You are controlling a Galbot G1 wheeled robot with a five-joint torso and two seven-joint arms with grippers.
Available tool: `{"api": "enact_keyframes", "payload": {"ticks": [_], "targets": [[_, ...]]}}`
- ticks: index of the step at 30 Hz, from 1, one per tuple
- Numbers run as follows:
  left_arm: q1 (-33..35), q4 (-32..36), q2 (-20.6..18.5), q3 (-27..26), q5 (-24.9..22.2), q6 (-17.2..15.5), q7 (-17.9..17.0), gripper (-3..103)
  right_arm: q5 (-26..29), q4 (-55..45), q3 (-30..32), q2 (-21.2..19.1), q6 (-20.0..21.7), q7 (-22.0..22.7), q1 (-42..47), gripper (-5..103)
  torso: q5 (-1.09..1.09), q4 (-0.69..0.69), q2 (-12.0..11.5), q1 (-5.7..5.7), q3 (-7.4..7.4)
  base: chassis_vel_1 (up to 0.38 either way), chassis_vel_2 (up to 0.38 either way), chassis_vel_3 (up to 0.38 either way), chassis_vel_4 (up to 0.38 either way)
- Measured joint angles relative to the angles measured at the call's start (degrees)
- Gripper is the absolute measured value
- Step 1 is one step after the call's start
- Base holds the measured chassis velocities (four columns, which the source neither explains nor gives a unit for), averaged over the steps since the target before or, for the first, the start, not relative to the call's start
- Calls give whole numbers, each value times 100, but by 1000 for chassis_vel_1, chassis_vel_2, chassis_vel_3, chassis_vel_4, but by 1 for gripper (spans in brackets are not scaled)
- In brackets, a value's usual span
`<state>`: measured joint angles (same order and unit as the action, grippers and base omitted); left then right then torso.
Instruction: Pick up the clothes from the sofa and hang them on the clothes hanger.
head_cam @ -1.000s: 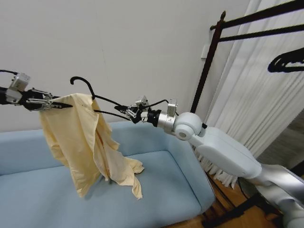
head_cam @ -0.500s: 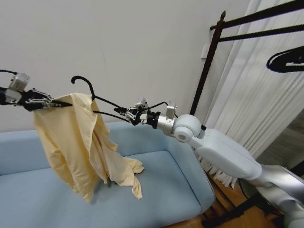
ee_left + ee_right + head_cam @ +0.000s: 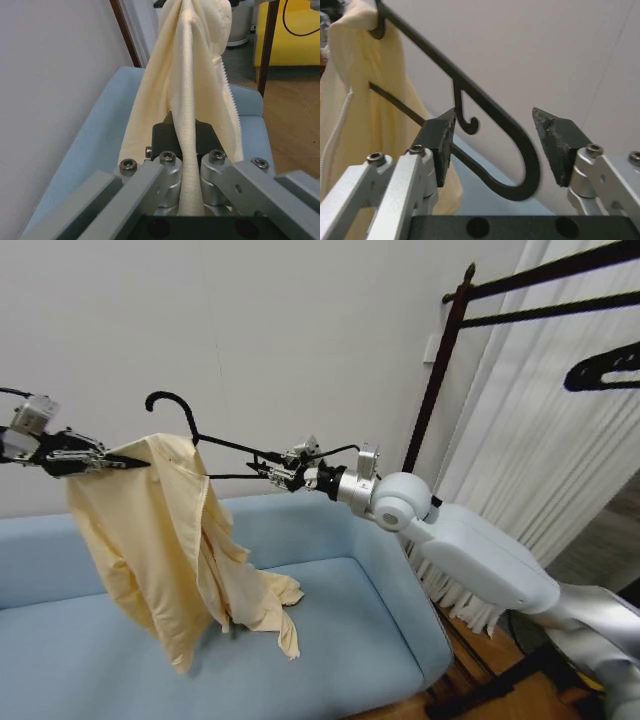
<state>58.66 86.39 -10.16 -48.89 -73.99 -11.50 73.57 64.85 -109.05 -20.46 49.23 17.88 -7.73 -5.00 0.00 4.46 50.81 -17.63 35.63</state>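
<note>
A pale yellow shirt [image 3: 150,530] hangs in the air above the light blue sofa [image 3: 330,640], its tail resting on the seat. My left gripper [image 3: 118,462] is shut on a fold of the shirt's shoulder [image 3: 190,75], pinched between the pads [image 3: 172,137]. A black hanger [image 3: 215,443] runs from inside the shirt's collar to my right gripper [image 3: 272,470], its hook standing up. In the right wrist view the hanger's looped end [image 3: 485,105] sits loose between the gripper's widely spaced fingers, with the shirt [image 3: 350,75] beyond.
A dark wooden clothes rack [image 3: 440,370] stands to the right of the sofa, with another black hanger [image 3: 605,368] on its top rail. A white curtain [image 3: 540,440] hangs behind the rack. The wall is close behind the sofa.
My right gripper has opened around its end of the hanger and shifted slightly right. The shirt has swung left and hangs a little lower. The left gripper has barely moved.
</note>
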Motion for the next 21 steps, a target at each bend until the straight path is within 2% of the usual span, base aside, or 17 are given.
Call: {"api": "enact_keyframes", "payload": {"ticks": [1, 4, 9, 13, 21], "targets": [[-8, -6, 22, -7, 0, 0, 7, 2, 90, 15, 73, -49, 46, 61, 11, 54, 0, 0, 0, 0, 0, 0, 0, 0, 0], [-19, -28, 80, -16, 0, 1, 21, 2, 346, 35, 267, -202, 164, 387, 170, 70, 0, 1, 0, 1, 0, 0, 0, 0, 0], [-38, -29, 138, -32, -20, 6, 16, 2, 371, 89, 355, -375, 199, 499, 550, 80, 0, 1, 1, 0, 0, 0, 0, 0, 0], [-94, -4, 168, -80, -149, 6, -43, 2, 316, 135, 448, -418, 197, 629, 1155, 99, 1, 1, 0, 0, 0, 0, 0, 0, 0], [-182, 9, 135, -162, -372, -4, -81, 2, 255, 269, 435, -11, 146, 960, 1836, 100, 0, -1, 1, 0, 0, 0, 0, 0, 0]]}}
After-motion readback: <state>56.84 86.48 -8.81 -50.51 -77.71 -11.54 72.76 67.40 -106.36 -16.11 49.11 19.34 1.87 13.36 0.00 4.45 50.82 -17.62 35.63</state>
